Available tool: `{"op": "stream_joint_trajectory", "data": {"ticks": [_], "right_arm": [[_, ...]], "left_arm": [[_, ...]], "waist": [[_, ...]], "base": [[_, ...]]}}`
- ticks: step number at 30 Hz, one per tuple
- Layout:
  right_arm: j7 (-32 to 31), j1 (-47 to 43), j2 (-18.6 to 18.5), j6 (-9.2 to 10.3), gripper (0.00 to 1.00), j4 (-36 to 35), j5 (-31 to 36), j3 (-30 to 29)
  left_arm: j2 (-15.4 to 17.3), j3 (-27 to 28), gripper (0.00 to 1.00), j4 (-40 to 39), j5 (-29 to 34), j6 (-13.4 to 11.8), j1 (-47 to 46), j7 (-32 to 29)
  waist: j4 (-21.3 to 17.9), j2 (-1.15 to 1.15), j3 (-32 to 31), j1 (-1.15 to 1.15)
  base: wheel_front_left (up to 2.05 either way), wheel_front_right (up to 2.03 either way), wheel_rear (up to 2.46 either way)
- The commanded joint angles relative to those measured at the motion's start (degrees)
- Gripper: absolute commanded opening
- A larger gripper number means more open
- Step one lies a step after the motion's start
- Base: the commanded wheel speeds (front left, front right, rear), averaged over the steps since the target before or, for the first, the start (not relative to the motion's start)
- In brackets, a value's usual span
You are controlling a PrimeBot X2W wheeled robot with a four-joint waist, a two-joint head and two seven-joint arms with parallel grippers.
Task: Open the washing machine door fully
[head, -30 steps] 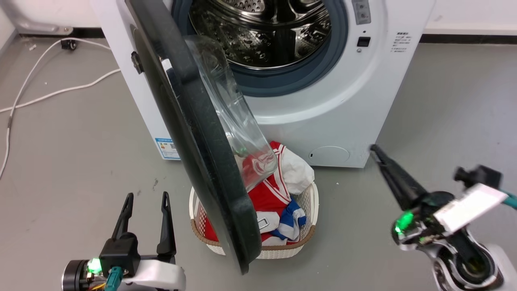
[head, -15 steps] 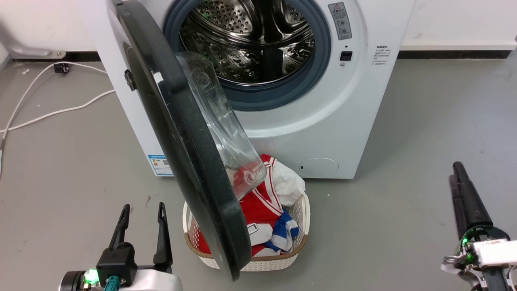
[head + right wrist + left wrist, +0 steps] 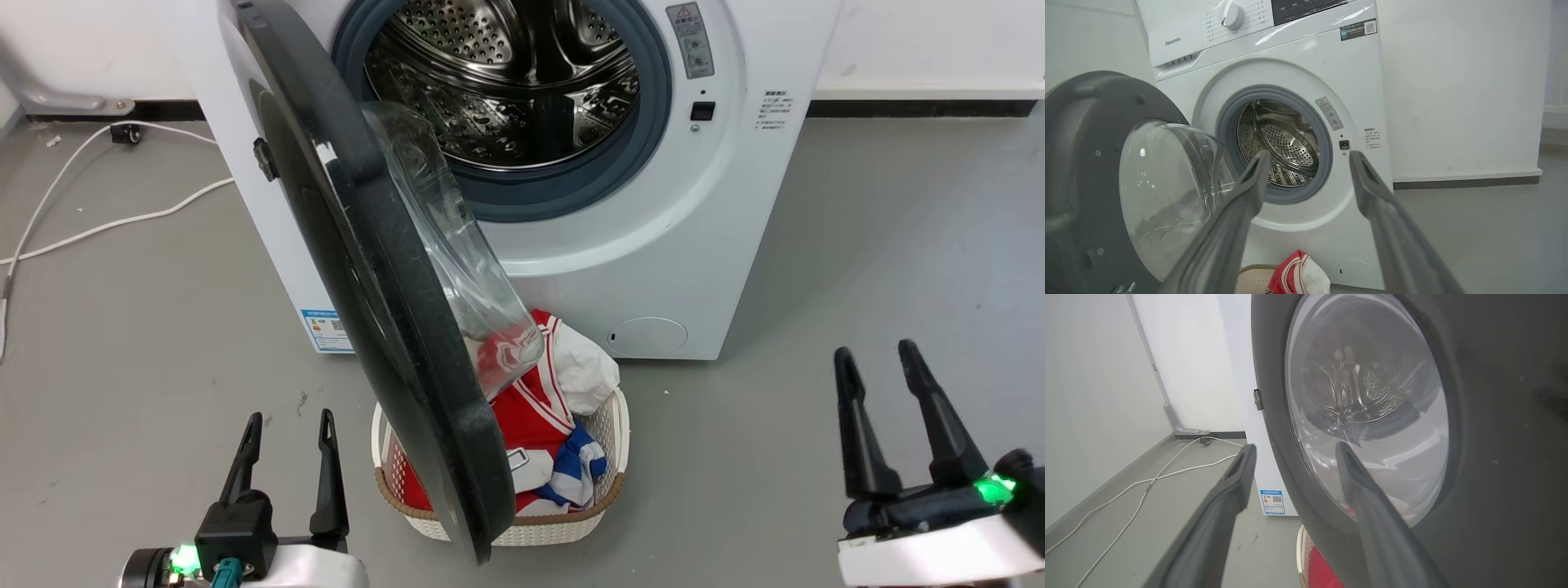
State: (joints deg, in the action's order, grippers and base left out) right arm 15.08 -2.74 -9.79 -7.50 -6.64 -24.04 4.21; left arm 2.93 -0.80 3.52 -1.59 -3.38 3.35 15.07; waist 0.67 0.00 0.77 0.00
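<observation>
Since our left pincer [image 3: 291,416] and right pincer [image 3: 874,349] both gape wide and empty, the washing machine door [image 3: 367,278], just right of the left one, may strike it if swung wider.

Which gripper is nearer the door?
The left gripper, open beside the outer face of the door. The right gripper, also open, stands beyond the basket, well clear of it.

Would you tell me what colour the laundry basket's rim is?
Tan-brown; the laundry basket shows best in the head view.

Washing machine door [image 3: 384,310] (half-open) overhangs the basket [image 3: 555,527].
</observation>
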Motion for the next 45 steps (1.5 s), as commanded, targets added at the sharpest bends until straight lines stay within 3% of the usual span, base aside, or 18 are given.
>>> {"op": "stream_joint_trajectory", "data": {"ticks": [1,12,32,33,34,35,45], "right_arm": [[0.08,-1.46,1.25,0.01,1.00,-0.29,5.76,-0.39],[0.11,-4.31,6.24,0.01,1.00,4.83,19.98,-5.23],[0.11,-5.71,7.02,0.01,1.00,7.56,16.99,-6.57],[0.11,-5.70,7.02,0.01,1.00,7.62,17.03,-6.53],[0.11,-5.67,7.02,0.01,1.00,7.65,16.98,-6.52],[0.11,-5.64,7.02,0.01,1.00,7.67,16.88,-6.51],[0.11,-5.33,7.02,0.01,1.00,7.62,16.37,-6.44]], "left_arm": [[-0.07,0.03,1.00,0.02,0.31,-0.10,-0.04,0.16],[-0.07,-0.37,1.00,0.11,0.10,-0.48,0.41,0.16],[-0.07,-0.17,1.00,-0.09,-0.57,-0.30,0.84,0.16],[-0.07,-0.11,0.87,-0.01,-0.59,-0.26,0.81,0.16],[-0.07,-0.02,0.31,0.07,-0.66,-0.26,0.78,0.16],[-0.07,0.03,0.00,0.13,-0.72,-0.29,0.74,0.16],[0.53,1.60,0.00,-1.07,-0.02,-0.78,-1.42,0.16]], "waist": [[0.27,0.00,0.09,0.00],[1.26,0.00,0.07,0.00],[1.74,0.00,-0.49,0.00],[1.74,0.00,-0.51,0.00],[1.73,0.00,-0.53,0.00],[1.72,0.00,-0.56,0.00],[1.69,0.00,-0.90,0.00]], "base": [[0.00,0.00,0.00],[0.00,0.00,0.00],[0.00,0.00,0.00],[0.00,0.00,0.00],[0.00,0.00,0.00],[0.00,0.00,0.00],[0.00,0.00,0.00]]}}
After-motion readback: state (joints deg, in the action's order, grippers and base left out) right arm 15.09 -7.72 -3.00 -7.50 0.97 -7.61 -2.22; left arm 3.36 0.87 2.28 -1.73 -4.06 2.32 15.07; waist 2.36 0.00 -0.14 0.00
